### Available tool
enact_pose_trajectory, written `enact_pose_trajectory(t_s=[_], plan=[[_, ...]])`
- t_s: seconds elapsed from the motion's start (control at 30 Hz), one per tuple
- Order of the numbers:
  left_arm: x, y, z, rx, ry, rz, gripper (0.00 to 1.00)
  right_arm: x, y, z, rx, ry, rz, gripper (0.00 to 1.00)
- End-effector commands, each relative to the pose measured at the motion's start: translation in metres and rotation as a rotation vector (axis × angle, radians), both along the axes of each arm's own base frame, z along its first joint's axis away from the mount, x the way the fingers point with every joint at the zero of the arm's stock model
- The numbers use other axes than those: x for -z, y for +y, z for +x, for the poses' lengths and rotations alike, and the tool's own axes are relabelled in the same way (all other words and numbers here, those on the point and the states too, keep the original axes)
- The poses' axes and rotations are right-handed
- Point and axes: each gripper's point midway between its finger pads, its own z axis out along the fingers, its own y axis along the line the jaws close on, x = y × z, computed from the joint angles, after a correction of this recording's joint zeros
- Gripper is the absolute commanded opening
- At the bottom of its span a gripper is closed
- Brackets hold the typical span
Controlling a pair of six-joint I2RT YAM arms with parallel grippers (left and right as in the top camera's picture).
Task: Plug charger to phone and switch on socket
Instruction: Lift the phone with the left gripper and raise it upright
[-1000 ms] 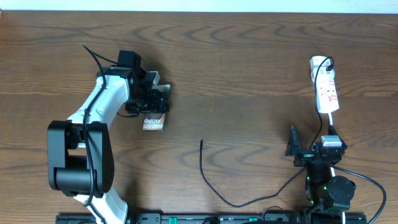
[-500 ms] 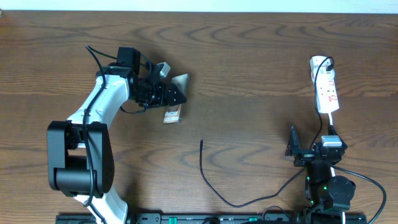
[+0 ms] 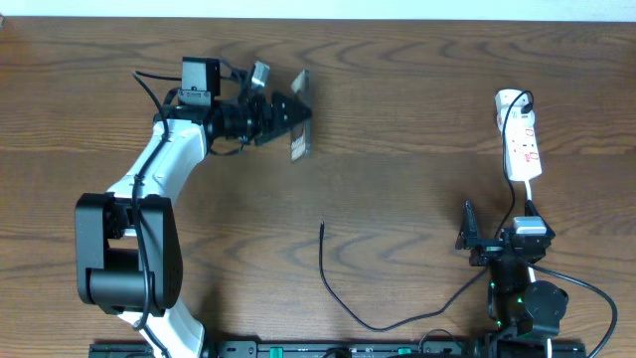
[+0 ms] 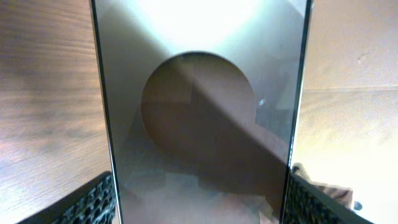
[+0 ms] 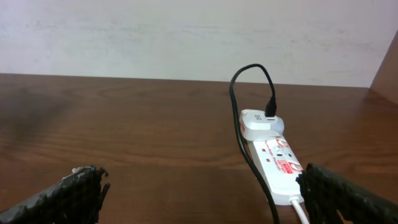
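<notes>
The left end effector (image 3: pixel 282 109) is clamped on the phone (image 3: pixel 299 139), holding it edge-up above the far left of the counter (image 3: pixel 397 80). The right end effector (image 5: pixel 205 194) rests with fingers wide apart facing the socket (image 3: pixel 521 139); the charger (image 3: pixel 333 283), plugged into the socket's far end, trails its loose tip between the arms

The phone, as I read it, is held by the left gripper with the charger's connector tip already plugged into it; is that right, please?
Not quite. The left gripper does hold the phone, but the charger is not plugged into it: its connector tip lies free on the table, well apart from the phone. The overhead view shows this.
</notes>
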Motion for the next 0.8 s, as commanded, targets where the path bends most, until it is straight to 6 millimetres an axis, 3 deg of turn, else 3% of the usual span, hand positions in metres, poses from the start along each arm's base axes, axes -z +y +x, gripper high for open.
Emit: enact_pose_trajectory(t_s=[0.0, 0.33, 0.77], plan=[[-0.044, -0.006, 0.005, -0.042, 0.099, -0.138, 0.07, 0.002, -0.001, 0.0, 0.007, 0.006, 0.013, 0.99], [-0.072, -0.007, 0.025, -0.16, 0.284, -0.285, 0.07, 0.002, -0.001, 0.0, 0.007, 0.006, 0.013, 0.99], [-0.072, -0.007, 0.025, -0.234, 0.52, -0.355, 0.07, 0.002, -0.001, 0.0, 0.007, 0.006, 0.013, 0.99]])
